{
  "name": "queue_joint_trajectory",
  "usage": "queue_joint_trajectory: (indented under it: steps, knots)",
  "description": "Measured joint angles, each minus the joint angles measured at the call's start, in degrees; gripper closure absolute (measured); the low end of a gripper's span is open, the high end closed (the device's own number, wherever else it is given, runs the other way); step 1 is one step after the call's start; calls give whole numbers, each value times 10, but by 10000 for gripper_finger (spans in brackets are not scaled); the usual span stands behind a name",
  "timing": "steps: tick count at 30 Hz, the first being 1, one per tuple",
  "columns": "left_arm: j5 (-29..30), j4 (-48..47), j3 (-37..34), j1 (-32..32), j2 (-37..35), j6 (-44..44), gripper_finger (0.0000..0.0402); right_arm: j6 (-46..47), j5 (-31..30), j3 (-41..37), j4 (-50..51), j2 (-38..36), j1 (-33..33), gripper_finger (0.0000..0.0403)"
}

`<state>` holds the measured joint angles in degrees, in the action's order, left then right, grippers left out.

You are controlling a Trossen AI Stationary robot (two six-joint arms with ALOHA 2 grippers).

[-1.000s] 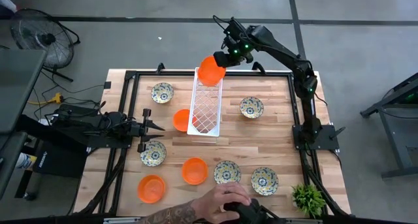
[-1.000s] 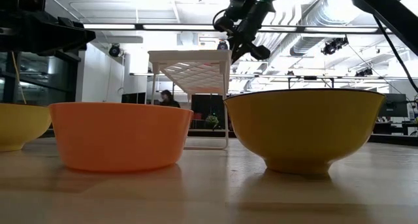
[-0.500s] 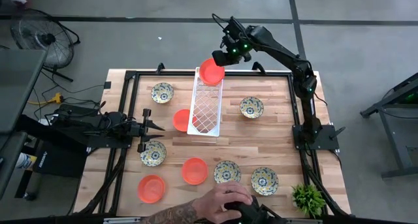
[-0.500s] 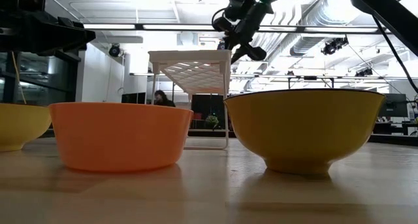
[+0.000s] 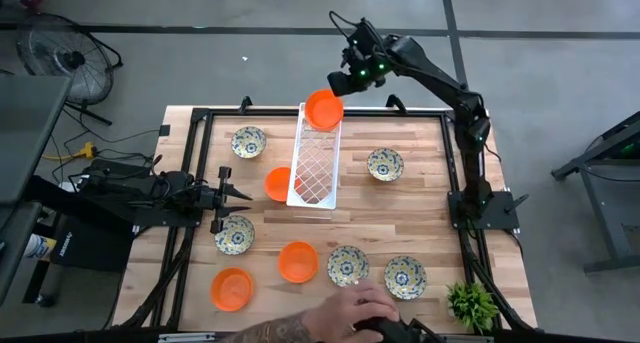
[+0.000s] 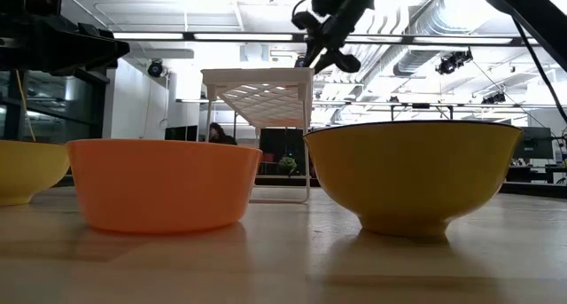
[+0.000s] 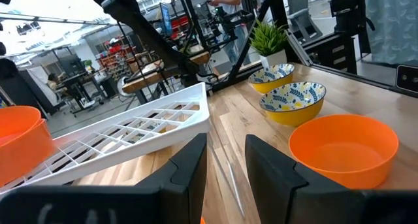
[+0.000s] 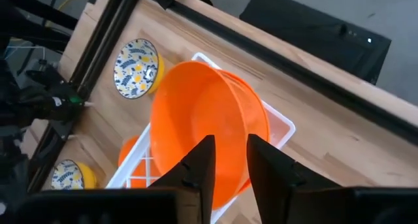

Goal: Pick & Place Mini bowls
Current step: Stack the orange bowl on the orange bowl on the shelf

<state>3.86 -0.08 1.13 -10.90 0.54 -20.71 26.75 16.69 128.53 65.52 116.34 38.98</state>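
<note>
An orange mini bowl (image 5: 323, 110) (image 8: 202, 126) sits on the far end of the white lattice tray (image 5: 315, 168) (image 8: 282, 129). A second orange rim shows just under it, as if it is nested in another bowl. My right gripper (image 5: 338, 86) (image 8: 230, 142) (image 6: 326, 63) hovers open just above and beyond the bowl, touching nothing. My left gripper (image 5: 248, 194) (image 7: 225, 145) waits open near the table's left edge. Three more orange bowls (image 5: 277, 183) (image 5: 298, 261) (image 5: 232, 288) and several patterned ones (image 5: 248, 141) (image 5: 385, 164) stand on the table.
A person's hand and forearm (image 5: 345, 308) reach in at the table's near edge, beside patterned bowls (image 5: 347, 264) (image 5: 405, 276). A small green plant (image 5: 470, 303) stands at the near right corner. Black frame rails (image 5: 200, 118) border the tabletop. Bare wood lies right of the tray.
My right gripper has risen and drawn back a little toward the far edge. The orange bowl was tilted under the gripper. It has settled level on the tray's far end and stayed there as the gripper went up. The person's hand shifted slightly at the near edge.
</note>
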Motion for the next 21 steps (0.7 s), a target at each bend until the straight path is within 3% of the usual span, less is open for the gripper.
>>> queue_joint_trajectory:
  steps: [12, 21]
  knots:
    - [0, 0, 0, 0, 0, 0, 300, -185, 5, 0, 27, -25, -13, 399]
    - [0, 0, 0, 0, 0, 0, 300, -331, 6, 0, -28, -25, -29, 402]
